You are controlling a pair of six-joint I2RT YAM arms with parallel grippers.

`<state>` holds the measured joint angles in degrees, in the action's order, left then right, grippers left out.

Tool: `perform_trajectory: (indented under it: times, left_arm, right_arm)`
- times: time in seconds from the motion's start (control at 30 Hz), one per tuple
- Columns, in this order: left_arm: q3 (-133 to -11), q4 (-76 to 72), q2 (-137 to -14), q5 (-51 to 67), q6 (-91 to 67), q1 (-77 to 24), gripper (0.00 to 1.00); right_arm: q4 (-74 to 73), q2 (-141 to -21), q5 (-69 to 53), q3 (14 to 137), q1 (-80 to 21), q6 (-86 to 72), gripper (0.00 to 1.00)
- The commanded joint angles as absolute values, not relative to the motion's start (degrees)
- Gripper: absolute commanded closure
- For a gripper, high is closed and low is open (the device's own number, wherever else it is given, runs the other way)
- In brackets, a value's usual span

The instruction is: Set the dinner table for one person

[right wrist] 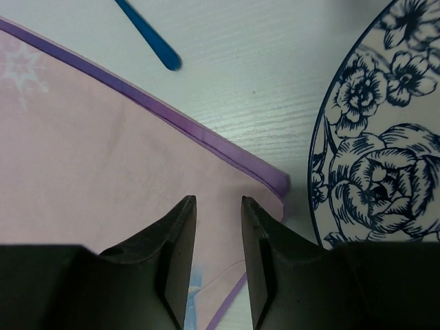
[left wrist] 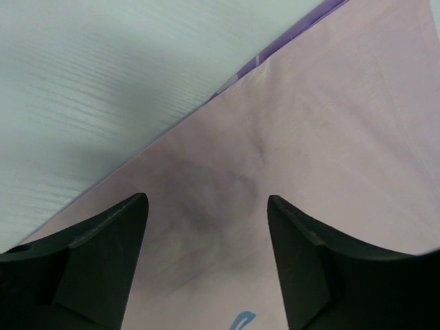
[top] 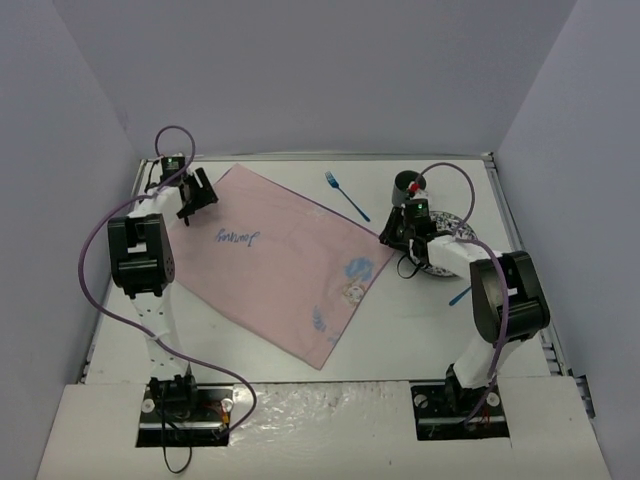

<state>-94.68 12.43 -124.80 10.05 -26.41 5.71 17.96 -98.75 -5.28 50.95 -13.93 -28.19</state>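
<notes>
A pink cloth with purple trim and blue embroidery lies flat and diagonal on the white dinner table. My left gripper is open and empty just above the cloth's far left corner; the left wrist view shows its jaws wide apart over the pink cloth. My right gripper hovers over the cloth's right corner; in the right wrist view its jaws stand a narrow gap apart with the flat cloth below. A blue-and-white floral plate lies just right of it, also seen in the right wrist view.
A blue fork lies beyond the cloth's far edge; its handle end shows in the right wrist view. A dark cup stands behind the right gripper. A blue utensil lies near the right arm. White walls enclose the table.
</notes>
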Motion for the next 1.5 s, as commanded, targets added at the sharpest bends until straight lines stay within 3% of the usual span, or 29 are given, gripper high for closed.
perform_trajectory:
  times: [0.0, 0.2, 0.33, 0.53, 0.7, 0.87, 1.2, 1.47]
  left_arm:
    - [-100.96, 15.23, -116.55, 8.83, -23.34, 4.44, 0.25]
    - [-101.09, 21.06, -105.69, 6.31, -20.73, 2.26, 0.03]
    - [-97.54, 26.49, -97.53, 4.11, -18.83, 1.95, 0.03]
    - [-85.87, 33.96, -84.06, -1.42, -17.75, 1.93, 0.03]
    - [-69.6, 31.63, -69.54, -3.2, -18.72, 1.36, 0.03]
    - [-59.93, 29.82, -61.9, -3.62, -18.97, -1.35, 0.03]
    - [-58.09, 30.58, -59.59, -6.23, -18.02, -4.04, 0.03]
    - [-57.86, 30.59, -59.36, -5.94, -18.23, -4.13, 0.03]
  right_arm:
    - [16.34, -86.83, -3.44, 55.49, -13.51, -27.15, 0.54]
    - [14.74, -75.86, -1.37, 51.39, -12.07, -30.95, 0.26]
    - [14.27, -68.55, -0.31, 44.73, -10.64, -34.96, 0.12]
    - [12.44, -57.42, 4.96, 33.2, -8.27, -41.07, 0.01]
    - [9.78, -46.16, 5.35, 24.02, -4.9, -50.04, 0.0]
    - [8.88, -43.41, 3.52, 19.76, -0.98, -54.14, 0.0]
    - [14.1, -56.75, -1.38, 20.49, 6.49, -54.66, 0.0]
    - [29.91, -63.94, -10.41, 15.38, 13.72, -55.69, 0.11]
